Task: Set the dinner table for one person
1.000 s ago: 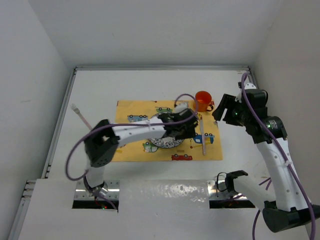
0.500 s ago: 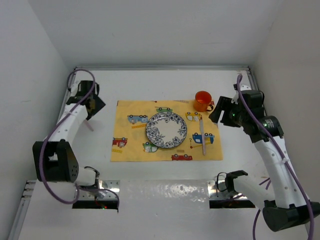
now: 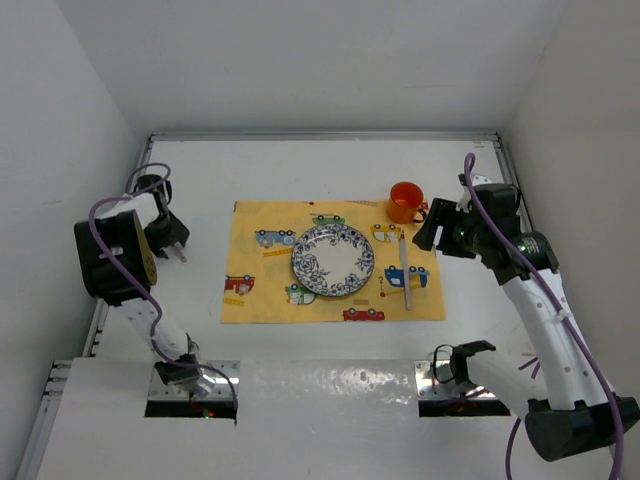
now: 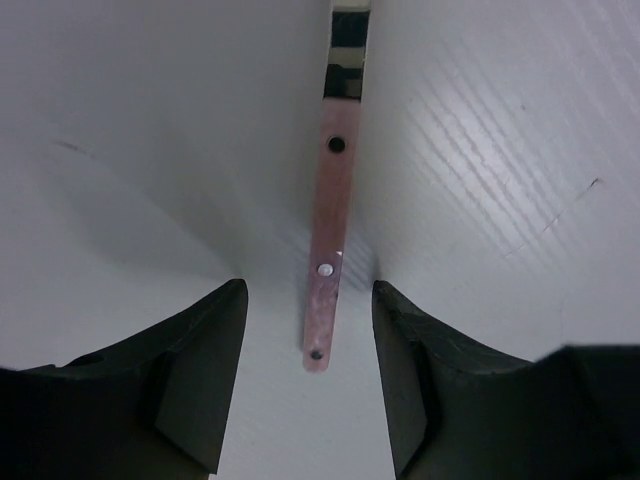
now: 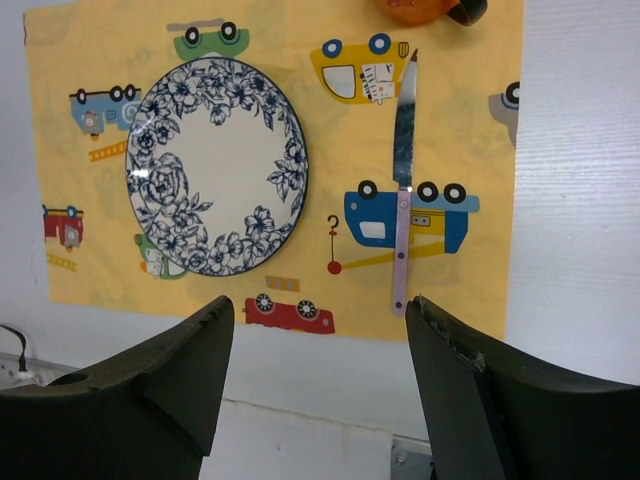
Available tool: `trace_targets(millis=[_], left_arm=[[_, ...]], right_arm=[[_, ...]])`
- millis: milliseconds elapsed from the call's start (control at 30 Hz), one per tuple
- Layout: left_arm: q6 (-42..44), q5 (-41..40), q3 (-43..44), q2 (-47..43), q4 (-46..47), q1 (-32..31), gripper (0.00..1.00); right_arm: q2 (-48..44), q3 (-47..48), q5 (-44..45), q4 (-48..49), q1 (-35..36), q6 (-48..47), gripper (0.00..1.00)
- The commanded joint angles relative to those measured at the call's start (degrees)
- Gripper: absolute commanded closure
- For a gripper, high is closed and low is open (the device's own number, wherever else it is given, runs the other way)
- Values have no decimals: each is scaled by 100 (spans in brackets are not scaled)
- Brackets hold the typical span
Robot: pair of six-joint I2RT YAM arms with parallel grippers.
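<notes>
With plate (image 3: 333, 260), knife (image 3: 405, 270) and orange cup (image 3: 405, 202) sitting on the placemat (image 3: 260, 295) centred on the dinner table (image 3: 300, 175), the spread left gripper (image 4: 307, 300) is straddling a pink-handled utensil (image 4: 328, 200) by the left edge, seemingly the last piece, the right gripper (image 5: 320, 310) hanging spread.

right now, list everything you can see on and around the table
dinner table: 1, white, under everything
placemat: 1, yellow car print, table centre
plate: 1, white with blue flowers, middle of placemat
knife: 1, lilac handle, on placemat right of plate
mug: 1, orange, placemat's far right corner
pink-handled utensil: 1, pink, bare table left of placemat
left gripper: 1, black, open, straddling the utensil's handle
right gripper: 1, black, open and empty, near the mug
</notes>
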Motion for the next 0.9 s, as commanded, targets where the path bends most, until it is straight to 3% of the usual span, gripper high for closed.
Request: trace_targets(millis=[0, 233, 400, 467, 733, 867], left_arm=[[192, 87, 339, 168, 228, 78, 49], [306, 184, 480, 651, 360, 218, 63], [482, 201, 384, 705, 404, 210, 94], [543, 201, 322, 635, 404, 210, 100], [929, 517, 6, -507, 211, -27, 100], [1027, 448, -275, -1552, -70, -1089, 100]], right_arm=[[-66, -13, 34, 217, 27, -133, 30], [-84, -84, 122, 173, 27, -150, 30], [-110, -110, 113, 147, 27, -133, 30], [-128, -119, 104, 138, 27, -142, 30], [-224, -119, -28, 59, 27, -133, 31], [-286, -145, -45, -2, 27, -159, 31]])
